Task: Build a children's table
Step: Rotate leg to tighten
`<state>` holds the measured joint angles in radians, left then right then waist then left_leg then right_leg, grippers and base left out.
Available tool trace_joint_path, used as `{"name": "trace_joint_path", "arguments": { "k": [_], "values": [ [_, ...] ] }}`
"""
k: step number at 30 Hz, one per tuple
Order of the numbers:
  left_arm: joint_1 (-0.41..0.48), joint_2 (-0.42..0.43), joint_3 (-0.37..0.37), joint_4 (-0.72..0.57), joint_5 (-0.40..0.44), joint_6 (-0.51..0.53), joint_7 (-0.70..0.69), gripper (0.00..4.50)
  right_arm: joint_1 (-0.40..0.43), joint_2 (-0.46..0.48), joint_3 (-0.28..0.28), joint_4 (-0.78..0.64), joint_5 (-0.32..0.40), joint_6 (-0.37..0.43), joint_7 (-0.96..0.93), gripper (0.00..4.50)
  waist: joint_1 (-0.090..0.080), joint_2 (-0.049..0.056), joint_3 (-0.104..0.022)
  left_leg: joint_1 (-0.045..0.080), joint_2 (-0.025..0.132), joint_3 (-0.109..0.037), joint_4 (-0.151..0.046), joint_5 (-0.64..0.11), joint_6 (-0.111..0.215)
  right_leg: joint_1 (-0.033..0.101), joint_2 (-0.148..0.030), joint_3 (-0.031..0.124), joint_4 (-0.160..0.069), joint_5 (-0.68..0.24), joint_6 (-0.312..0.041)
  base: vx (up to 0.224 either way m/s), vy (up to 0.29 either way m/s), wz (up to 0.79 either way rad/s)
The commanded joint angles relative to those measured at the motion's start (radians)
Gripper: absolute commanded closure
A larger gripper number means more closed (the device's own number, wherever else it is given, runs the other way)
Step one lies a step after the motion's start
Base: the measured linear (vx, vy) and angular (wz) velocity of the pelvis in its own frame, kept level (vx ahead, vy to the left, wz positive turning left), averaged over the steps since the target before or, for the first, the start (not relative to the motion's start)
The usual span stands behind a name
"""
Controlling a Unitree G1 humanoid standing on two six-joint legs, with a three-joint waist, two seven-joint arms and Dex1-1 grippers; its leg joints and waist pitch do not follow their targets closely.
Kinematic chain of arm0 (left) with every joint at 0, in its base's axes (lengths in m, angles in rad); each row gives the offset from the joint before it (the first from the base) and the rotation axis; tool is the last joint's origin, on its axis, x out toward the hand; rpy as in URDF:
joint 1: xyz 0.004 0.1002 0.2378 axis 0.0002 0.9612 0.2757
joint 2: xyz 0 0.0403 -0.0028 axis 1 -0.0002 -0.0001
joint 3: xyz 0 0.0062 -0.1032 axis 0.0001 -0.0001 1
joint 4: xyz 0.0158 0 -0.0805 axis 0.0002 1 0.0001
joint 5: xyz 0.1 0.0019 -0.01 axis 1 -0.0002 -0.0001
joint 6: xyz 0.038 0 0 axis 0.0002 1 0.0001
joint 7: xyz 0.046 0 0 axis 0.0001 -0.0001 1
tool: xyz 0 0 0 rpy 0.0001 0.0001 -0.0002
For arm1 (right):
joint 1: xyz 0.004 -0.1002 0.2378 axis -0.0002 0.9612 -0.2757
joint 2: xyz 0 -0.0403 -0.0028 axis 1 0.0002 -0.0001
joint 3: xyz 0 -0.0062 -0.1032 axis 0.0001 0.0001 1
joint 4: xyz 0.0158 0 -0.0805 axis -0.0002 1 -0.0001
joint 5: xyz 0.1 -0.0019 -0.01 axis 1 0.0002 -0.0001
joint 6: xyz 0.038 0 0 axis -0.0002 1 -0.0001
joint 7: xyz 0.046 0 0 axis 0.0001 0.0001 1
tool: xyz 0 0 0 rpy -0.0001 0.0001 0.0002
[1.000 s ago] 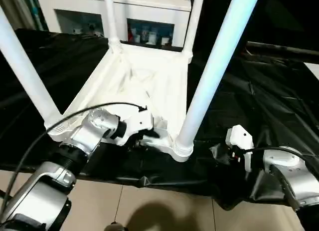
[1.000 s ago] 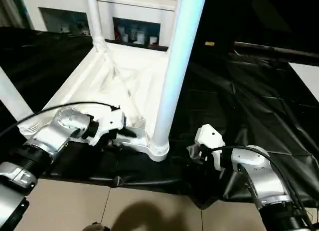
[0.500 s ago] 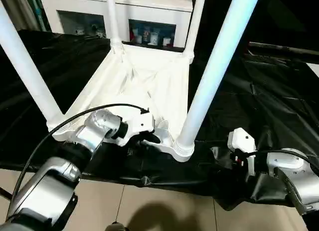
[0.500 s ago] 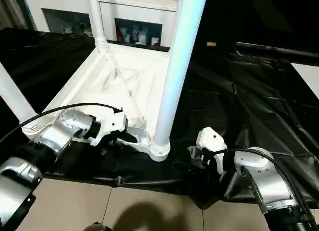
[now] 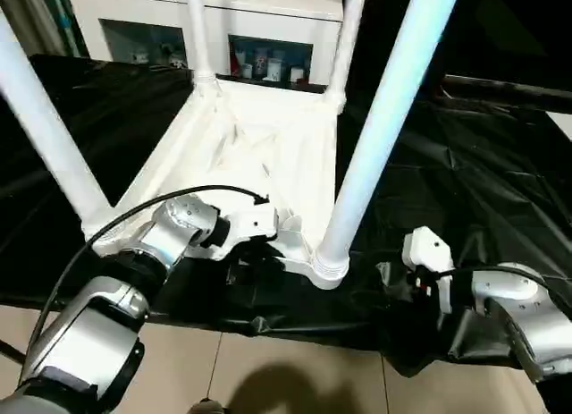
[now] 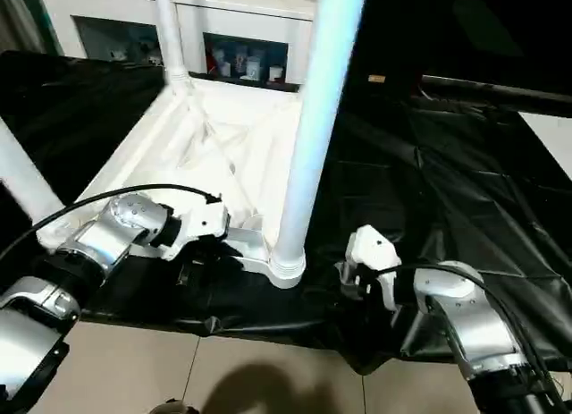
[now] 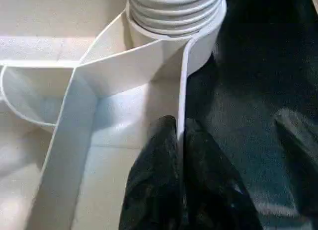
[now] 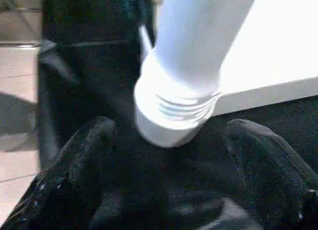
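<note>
The children's table lies upside down on the black-draped work table, ribbed underside up. Its white legs stand upright in the corner sockets, the near right leg being the closest. My left gripper is at the table top's near edge, just left of that leg's socket. In the left wrist view its gripper is shut, black fingers pinching the thin white rim. My right gripper hovers over the drape right of the socket. It stands open, with the socket just ahead of its fingertips.
A white cabinet with glass doors stands behind the work table. The black drape lies wrinkled to the right. The work table's front edge runs just below my grippers, with tiled floor beneath. A black cable loops over my left forearm.
My left gripper's fingers have closed onto the table top's rim. The right gripper has stayed open in about the same place.
</note>
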<state>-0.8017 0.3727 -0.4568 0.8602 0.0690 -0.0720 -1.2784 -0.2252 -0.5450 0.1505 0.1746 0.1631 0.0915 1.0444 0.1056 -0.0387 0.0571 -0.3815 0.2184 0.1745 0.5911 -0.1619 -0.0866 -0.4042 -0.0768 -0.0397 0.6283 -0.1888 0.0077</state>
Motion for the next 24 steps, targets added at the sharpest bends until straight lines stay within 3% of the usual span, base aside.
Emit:
{"name": "trace_joint_path", "arguments": {
  "k": [1, 2, 3, 4, 6, 7, 9, 11, 12, 13, 14, 15, 20, 24],
  "values": [
    [0.041, 0.011, 0.027, -0.079, -0.001, 0.135, 0.053, 4.49, -0.027, 0.013, -0.039, 0.029, -0.026, -0.021, -0.073, 0.61, 0.004, 0.007, -0.069, 0.017, 0.012, -0.002, -0.072, -0.259, 0.001, 0.050, -0.057, 0.029, -0.075, -0.167, -0.233, 0.000, 0.000, 0.00],
    [0.047, 0.011, 0.030, -0.092, -0.005, 0.147, 0.058, 4.49, -0.027, 0.014, -0.040, 0.029, -0.026, -0.018, -0.077, 0.61, 0.000, 0.006, -0.069, 0.018, 0.013, -0.001, -0.072, -0.257, 0.000, 0.050, -0.057, 0.029, -0.075, -0.157, -0.237, 0.000, 0.000, 0.00],
    [0.080, 0.007, 0.048, -0.159, -0.022, 0.207, 0.079, 4.49, -0.026, 0.017, -0.046, 0.021, -0.022, -0.004, -0.090, 0.61, -0.004, -0.004, -0.069, 0.017, 0.012, 0.001, -0.071, -0.253, 0.007, 0.051, -0.055, 0.028, -0.075, -0.149, -0.242, 0.000, 0.000, 0.00],
    [0.087, 0.005, 0.051, -0.173, -0.023, 0.216, 0.088, 4.49, -0.025, 0.018, -0.047, 0.021, -0.021, -0.002, -0.093, 0.61, -0.004, 0.002, -0.068, 0.017, 0.011, 0.000, -0.070, -0.242, 0.015, 0.051, -0.054, 0.028, -0.075, -0.142, -0.245, 0.000, 0.000, 0.00],
    [0.122, -0.003, 0.065, -0.240, -0.025, 0.263, 0.137, 4.49, -0.023, 0.026, -0.055, 0.021, -0.016, 0.008, -0.108, 0.61, -0.007, -0.003, -0.068, 0.015, 0.011, 0.001, -0.069, -0.235, 0.022, 0.052, -0.053, 0.028, -0.073, -0.138, -0.246, 0.000, 0.000, 0.00],
    [0.154, -0.014, 0.078, -0.286, -0.010, 0.293, 0.196, 4.49, -0.027, 0.040, -0.059, 0.038, -0.021, 0.012, -0.135, 0.61, -0.010, -0.009, -0.068, 0.014, 0.010, 0.003, -0.068, -0.231, 0.029, 0.052, -0.053, 0.028, -0.075, -0.160, -0.235, 0.000, 0.000, 0.00],
    [0.172, -0.017, 0.082, -0.313, -0.003, 0.311, 0.217, 4.49, -0.029, 0.046, -0.058, 0.049, -0.025, 0.010, -0.148, 0.61, -0.014, -0.010, -0.064, 0.010, 0.009, 0.002, -0.070, -0.235, 0.030, 0.052, -0.053, 0.026, -0.081, -0.202, -0.218, 0.000, 0.000, 0.00],
    [0.252, -0.032, 0.100, -0.428, -0.009, 0.391, 0.264, 4.49, -0.031, 0.070, -0.043, 0.058, -0.010, 0.009, -0.141, 0.61, -0.018, -0.024, -0.063, 0.006, 0.010, 0.001, -0.071, -0.239, 0.026, 0.054, -0.055, 0.026, -0.082, -0.243, -0.198, 0.000, 0.000, 0.00],
    [0.268, -0.034, 0.101, -0.449, -0.008, 0.407, 0.273, 4.49, -0.030, 0.074, -0.039, 0.056, -0.003, 0.010, -0.132, 0.61, -0.021, -0.022, -0.060, 0.002, 0.009, -0.001, -0.076, -0.246, 0.027, 0.054, -0.054, 0.023, -0.086, -0.293, -0.179, 0.000, 0.000, 0.00],
    [0.289, -0.033, 0.101, -0.477, -0.008, 0.413, 0.279, 4.49, -0.031, 0.083, -0.033, 0.054, 0.016, 0.020, -0.108, 0.61, -0.021, -0.031, -0.061, 0.008, 0.007, 0.003, -0.072, -0.254, 0.027, 0.048, -0.052, 0.025, -0.093, -0.335, -0.157, 0.000, 0.000, 0.00],
    [0.298, -0.033, 0.101, -0.489, -0.008, 0.415, 0.281, 4.49, -0.031, 0.086, -0.031, 0.053, 0.024, 0.025, -0.097, 0.61, -0.020, -0.027, -0.062, 0.011, 0.008, 0.001, -0.071, -0.255, 0.030, 0.046, -0.054, 0.027, -0.091, -0.335, -0.157, 0.000, 0.000, 0.00],
    [0.313, -0.032, 0.102, -0.506, -0.010, 0.406, 0.285, 4.49, -0.035, 0.094, -0.026, 0.054, 0.035, 0.029, -0.084, 0.61, -0.021, -0.033, -0.060, 0.011, 0.009, 0.003, -0.072, -0.257, 0.036, 0.044, -0.053, 0.028, -0.094, -0.338, -0.153, 0.000, 0.000, 0.00],
    [0.347, -0.003, 0.091, -0.557, -0.016, 0.333, 0.264, 4.50, -0.086, 0.135, -0.040, 0.114, 0.038, 0.029, -0.131, 0.28, -0.025, -0.032, -0.057, 0.014, 0.008, 0.002, -0.076, -0.260, 0.030, 0.036, -0.050, 0.029, -0.094, -0.339, -0.147, 0.000, 0.000, 0.00],
    [0.367, 0.016, 0.082, -0.608, -0.009, 0.369, 0.232, 4.50, -0.117, 0.145, -0.021, 0.159, -0.012, -0.007, -0.156, 0.06, -0.026, -0.035, -0.054, 0.017, 0.009, 0.006, -0.077, -0.260, 0.025, 0.033, -0.048, 0.031, -0.093, -0.322, -0.147, 0.000, 0.000, 0.00]
  ]
}}
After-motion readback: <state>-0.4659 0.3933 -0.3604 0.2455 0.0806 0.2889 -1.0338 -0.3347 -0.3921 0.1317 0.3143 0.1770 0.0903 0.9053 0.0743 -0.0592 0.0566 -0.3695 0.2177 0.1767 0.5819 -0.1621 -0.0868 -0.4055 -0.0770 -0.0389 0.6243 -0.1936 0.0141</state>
